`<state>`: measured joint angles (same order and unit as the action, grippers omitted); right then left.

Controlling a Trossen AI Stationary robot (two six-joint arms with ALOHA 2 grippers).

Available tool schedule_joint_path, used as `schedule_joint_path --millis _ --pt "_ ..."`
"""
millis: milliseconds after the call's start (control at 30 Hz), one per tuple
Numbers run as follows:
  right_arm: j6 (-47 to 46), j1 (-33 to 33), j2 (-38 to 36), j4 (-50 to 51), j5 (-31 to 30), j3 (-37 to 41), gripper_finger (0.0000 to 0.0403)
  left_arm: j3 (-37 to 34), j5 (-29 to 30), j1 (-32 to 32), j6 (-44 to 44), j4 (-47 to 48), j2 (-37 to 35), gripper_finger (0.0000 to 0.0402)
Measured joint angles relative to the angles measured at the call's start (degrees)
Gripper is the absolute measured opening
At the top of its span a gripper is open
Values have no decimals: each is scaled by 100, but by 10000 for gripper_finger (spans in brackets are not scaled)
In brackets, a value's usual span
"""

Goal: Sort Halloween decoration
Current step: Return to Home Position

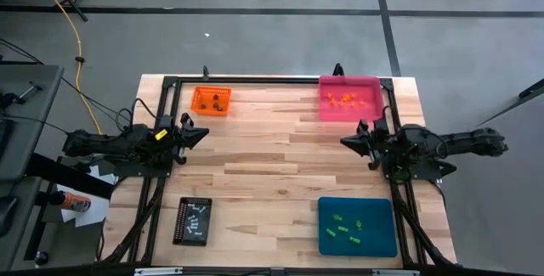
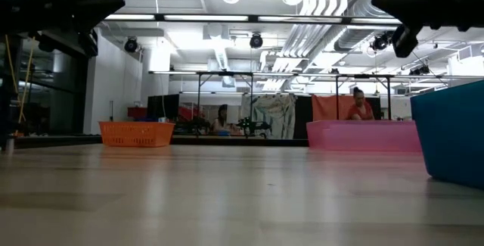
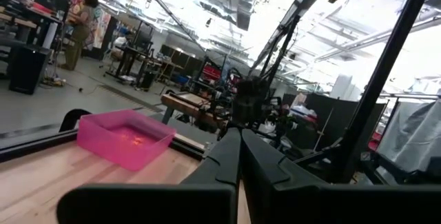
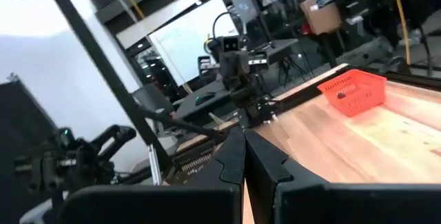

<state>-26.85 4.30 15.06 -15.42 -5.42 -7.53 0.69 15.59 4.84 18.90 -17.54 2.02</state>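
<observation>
The Halloween decoration lies sorted in four trays. Dark brown trinkets [image 1: 218, 101] sit in the orange tray [image 1: 198, 104], orange ones [image 1: 342, 99] in the pink tray [image 1: 374, 109], green ones [image 1: 348, 228] in the teal tray [image 1: 382, 240], white ones [image 1: 198, 219] in the black tray [image 1: 182, 225]. My left gripper [image 1: 205, 132] hovers shut over the table's left side, pointing right. My right gripper [image 1: 344, 141] hovers shut over the right side, pointing left. Both hold nothing.
A black metal frame [image 1: 280, 79] runs along the far edge and down both sides. The wooden table top [image 1: 272, 166] lies bare between the two grippers. People show in the room beyond the table in the low view.
</observation>
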Motion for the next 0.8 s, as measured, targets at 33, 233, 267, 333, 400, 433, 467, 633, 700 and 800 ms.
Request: schedule_joint_path --millis 33,233,267,333,400,433,467,633,700,800 --pt "91 -23 -56 -90 53 102 0 0 0 0 0 0 0 1" --pt "734 -25 -334 -615 126 574 0 0 0 0 0 0 0 1" --pt "763 -25 -384 -631 131 641 0 0 0 1 0 0 0 1" --pt "775 -27 -486 -449 136 696 0 0 2 0 0 0 0 1" --pt "797 -29 -547 -182 139 696 0 0 2 0 -2 0 0 1" --pt "873 -27 -563 -114 140 696 0 0 2 0 -1 0 0 1" --pt "964 -27 -580 -75 140 696 0 0 2 0 -1 0 0 1" --pt "1564 -29 -580 180 111 697 0 0 2 0 -2 0 0 1" --pt "1691 -29 -580 486 -47 698 0 0 2 2 0 0 0 1" --pt "1801 -29 -580 973 -141 698 0 0 2 0 -2 0 0 1"
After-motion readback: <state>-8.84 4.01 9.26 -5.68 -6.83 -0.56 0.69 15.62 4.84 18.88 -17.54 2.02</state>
